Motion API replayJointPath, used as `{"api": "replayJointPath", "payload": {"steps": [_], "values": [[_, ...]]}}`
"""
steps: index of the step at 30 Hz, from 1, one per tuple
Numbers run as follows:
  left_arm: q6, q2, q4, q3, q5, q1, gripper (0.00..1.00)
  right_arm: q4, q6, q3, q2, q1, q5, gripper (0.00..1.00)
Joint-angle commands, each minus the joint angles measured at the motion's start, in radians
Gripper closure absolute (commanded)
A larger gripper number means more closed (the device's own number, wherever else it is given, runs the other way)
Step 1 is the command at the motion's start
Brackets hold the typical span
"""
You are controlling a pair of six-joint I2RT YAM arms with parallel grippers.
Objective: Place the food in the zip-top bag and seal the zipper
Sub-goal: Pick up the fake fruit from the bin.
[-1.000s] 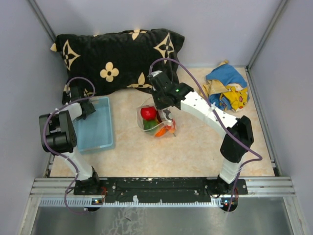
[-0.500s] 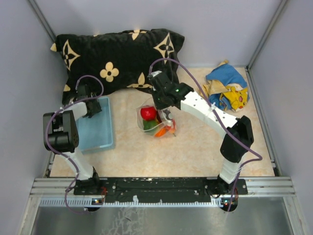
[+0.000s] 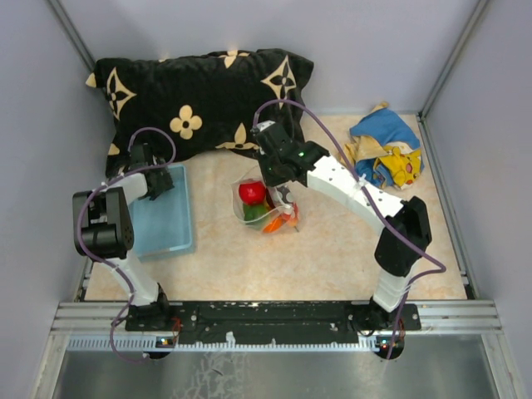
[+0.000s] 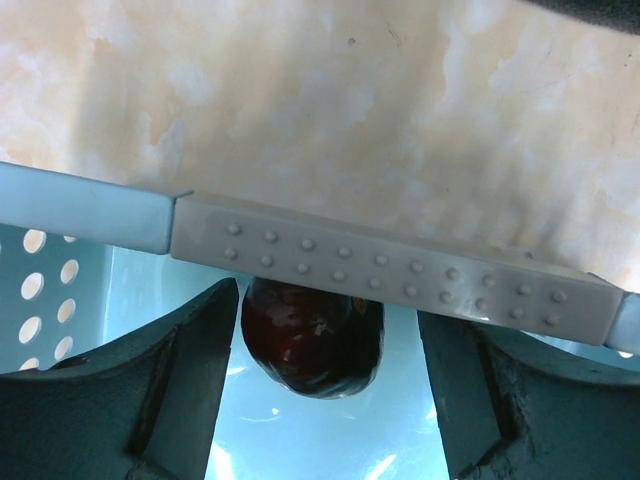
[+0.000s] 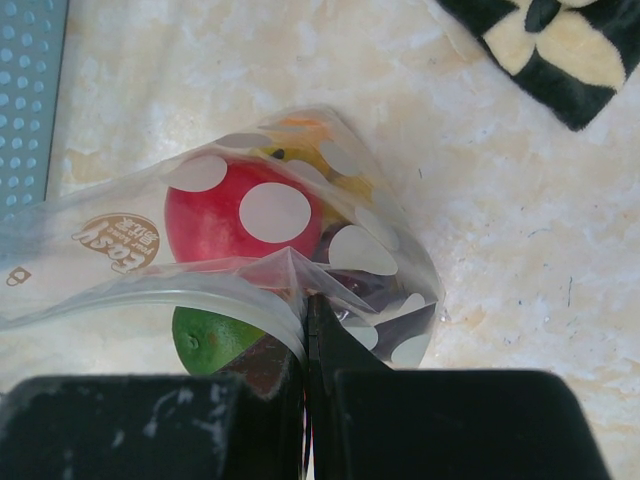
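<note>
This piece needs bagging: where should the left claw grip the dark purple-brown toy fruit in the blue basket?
Probably across its rounded middle, one finger on each side. The dark toy fruit sits close under the light blue basket's rim, so come from the basket's open inside, not over the wall. The open left claw straddles it.

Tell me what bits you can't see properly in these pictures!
- Left wrist view: the basket rim hides the top of the dark fruit.
- Right wrist view: the green fruit is partly covered by the bag and the shut right hand.
- Top view: the right arm covers the bag's far edge.
</note>
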Motion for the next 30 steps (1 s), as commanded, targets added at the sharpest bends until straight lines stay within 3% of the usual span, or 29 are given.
{"api": "replayJointPath", "payload": {"steps": [1, 5, 12, 16, 27, 30], "values": [[0.003, 0.017, 0.026, 0.017, 0.028, 0.025, 0.23, 0.037, 0.003, -0.013, -0.051, -0.004, -0.013, 1.00], [0.006, 0.022, 0.026, 0.017, 0.047, 0.029, 0.29, 0.045, 0.002, -0.011, -0.047, -0.004, -0.019, 1.00], [-0.006, -0.012, 0.016, 0.014, 0.087, 0.026, 0.54, 0.040, -0.004, -0.008, -0.053, -0.004, -0.002, 1.00], [-0.020, -0.066, 0.007, 0.005, 0.094, 0.025, 0.62, 0.037, -0.001, -0.008, -0.057, -0.004, 0.003, 1.00], [-0.089, -0.329, -0.062, -0.014, 0.182, -0.012, 0.64, 0.032, 0.003, -0.002, -0.068, -0.003, 0.009, 1.00], [-0.104, -0.420, -0.061, -0.045, 0.269, -0.026, 0.63, 0.033, 0.006, 0.000, -0.066, -0.001, 0.010, 1.00]]}}
